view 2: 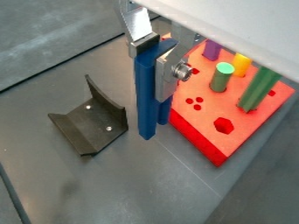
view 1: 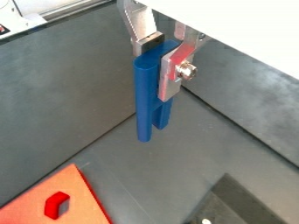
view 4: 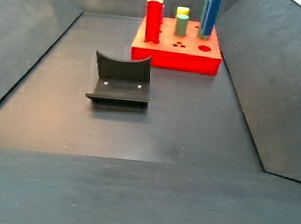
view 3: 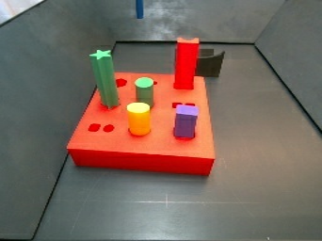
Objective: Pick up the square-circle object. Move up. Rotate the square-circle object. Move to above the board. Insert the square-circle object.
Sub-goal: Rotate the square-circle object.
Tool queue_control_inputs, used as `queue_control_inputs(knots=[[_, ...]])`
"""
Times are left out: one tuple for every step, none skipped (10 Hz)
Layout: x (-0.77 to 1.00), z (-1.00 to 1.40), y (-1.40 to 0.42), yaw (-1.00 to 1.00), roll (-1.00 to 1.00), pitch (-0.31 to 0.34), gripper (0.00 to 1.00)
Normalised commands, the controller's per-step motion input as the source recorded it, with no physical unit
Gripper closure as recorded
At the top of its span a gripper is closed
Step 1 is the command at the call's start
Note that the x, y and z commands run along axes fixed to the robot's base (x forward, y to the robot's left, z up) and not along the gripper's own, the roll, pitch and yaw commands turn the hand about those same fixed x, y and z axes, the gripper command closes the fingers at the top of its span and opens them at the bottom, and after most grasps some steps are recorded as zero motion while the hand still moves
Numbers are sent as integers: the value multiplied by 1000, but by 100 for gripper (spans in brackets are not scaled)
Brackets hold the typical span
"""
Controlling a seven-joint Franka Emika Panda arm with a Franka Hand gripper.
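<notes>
- The gripper is hanging in the air, its silver fingers clamping the top of the slim blue peg; both wrist views are showing the peg pinched between the plates and pointing straight down, its lower end clear of the dark floor.
- In a wrist view the peg is dangling over bare floor, with a corner of the red board lying below and off to one side.
- Just beside the hanging peg, the board is lying flat, its shaped holes facing up.
- The dark fixture is standing on the floor on the peg's other side, apart from the board.
- Farther off on the board, a yellow cylinder, a purple block, a green cylinder, a green star post and a tall red post are standing upright.
- In a side view only the peg's tip is showing, above the board's far edge.
</notes>
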Motion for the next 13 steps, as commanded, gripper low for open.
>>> queue_control_inputs(knots=[[8,-1000,1,-91,-34,81,100],[19,-1000,2,-59,-27,22,100],[17,-1000,2,-50,-23,-2,100],[13,-1000,3,-40,-16,-39,100],[13,-1000,3,-36,-13,-52,100],[16,-1000,5,-34,-12,-53,100],[21,-1000,7,-31,-10,-50,100],[21,-1000,8,-30,-9,-45,100],[24,-1000,10,-29,-7,-48,100],[27,-1000,13,-28,-5,-50,100],[22,-930,15,-28,-2,-51,100],[21,-777,16,-27,0,-53,100],[21,-626,16,-27,1,-54,100]])
